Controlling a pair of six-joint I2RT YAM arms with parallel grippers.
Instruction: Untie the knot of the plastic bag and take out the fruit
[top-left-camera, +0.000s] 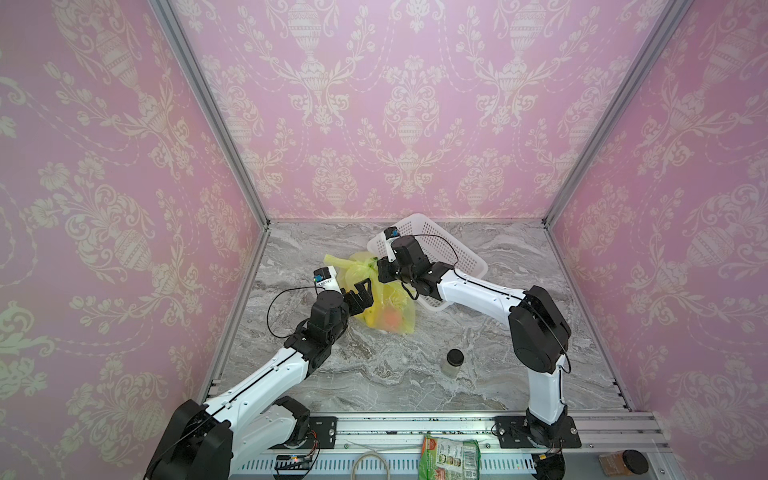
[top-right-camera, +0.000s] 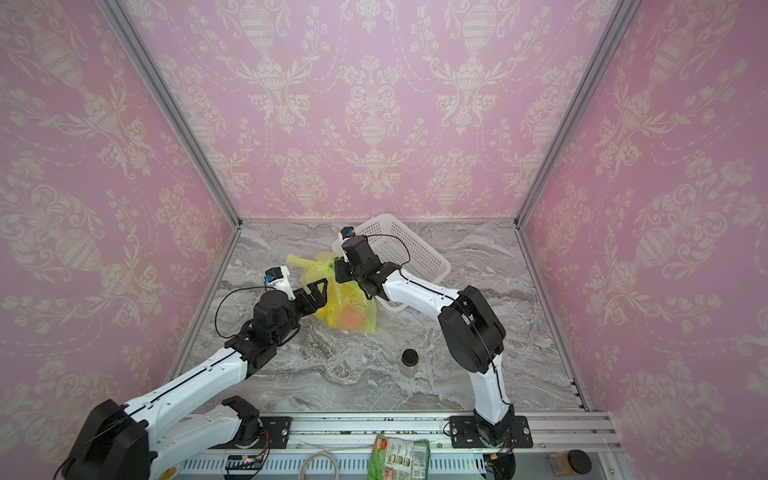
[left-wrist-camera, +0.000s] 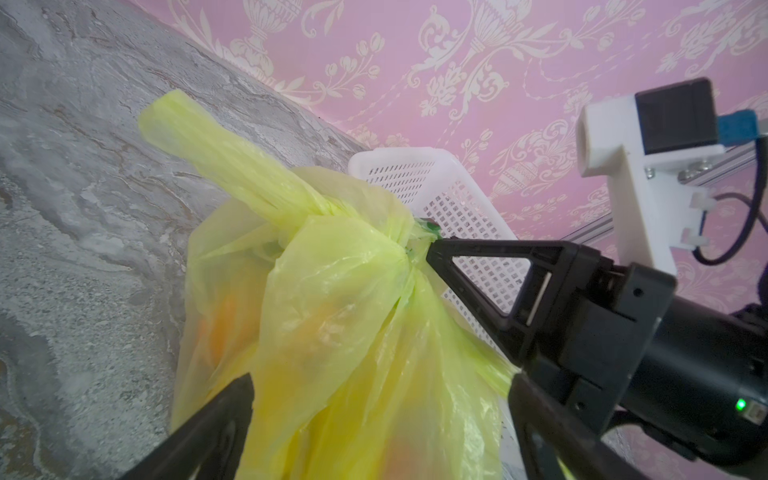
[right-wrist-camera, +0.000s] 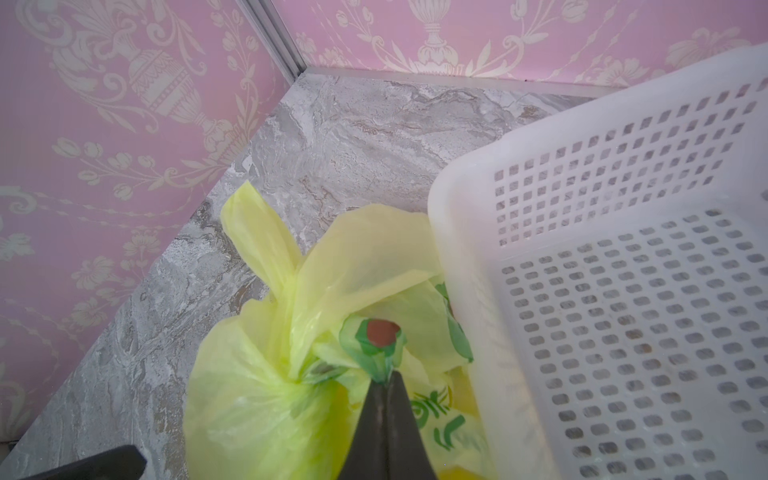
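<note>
Yellow-green, thin and translucent, the plastic bag (top-left-camera: 386, 307) sits mid-far on the grey marble table (top-left-camera: 415, 374), just left of the white perforated basket (right-wrist-camera: 457, 187). The right tool (right-wrist-camera: 388, 380) is pinched tight on a loose end of the knot (left-wrist-camera: 399, 249). The left tool (left-wrist-camera: 381, 376) gapes wide around the bag's body, gripping nothing. A pull now could drag the unanchored bag along, cinch the knot tighter or tear the film. The fruit (top-left-camera: 392, 318) lies inside.
</note>
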